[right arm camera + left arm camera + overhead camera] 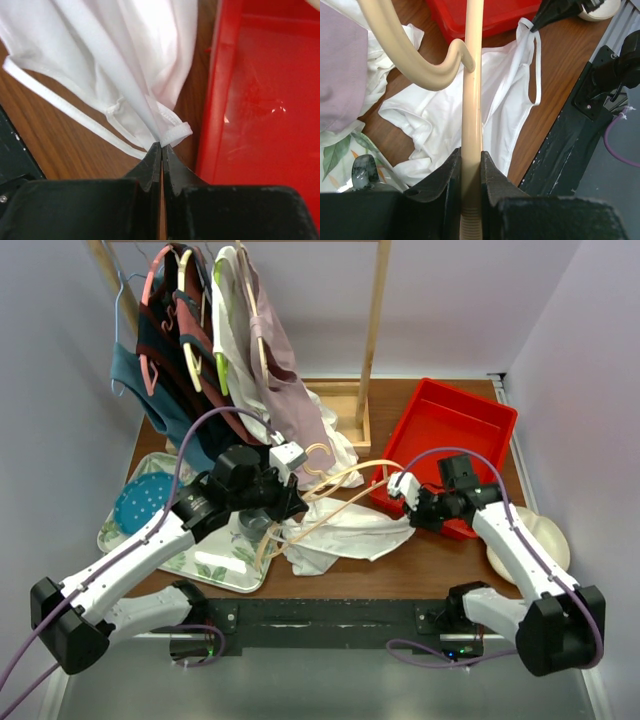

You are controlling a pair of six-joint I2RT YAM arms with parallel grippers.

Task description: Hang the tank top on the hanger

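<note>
The white tank top (345, 532) lies crumpled on the wooden table between the arms; it also shows in the left wrist view (447, 112) and the right wrist view (120, 55). The cream hanger (335, 487) lies tilted over it. My left gripper (471, 162) is shut on one arm of the hanger (471, 100), whose hook (415, 60) curves to the upper left. My right gripper (161, 146) is shut on the tank top's strap end, right beside the red bin. In the top view the left gripper (283, 502) and right gripper (408, 502) sit at either side of the garment.
A red bin (445, 450) stands at the right rear, its wall close to my right gripper (222, 100). A floral tray (215, 570) with a blue plate (140, 505) lies at the left. A wooden rack (372, 340) with hung clothes stands behind. A cream bowl (545, 535) sits at the right edge.
</note>
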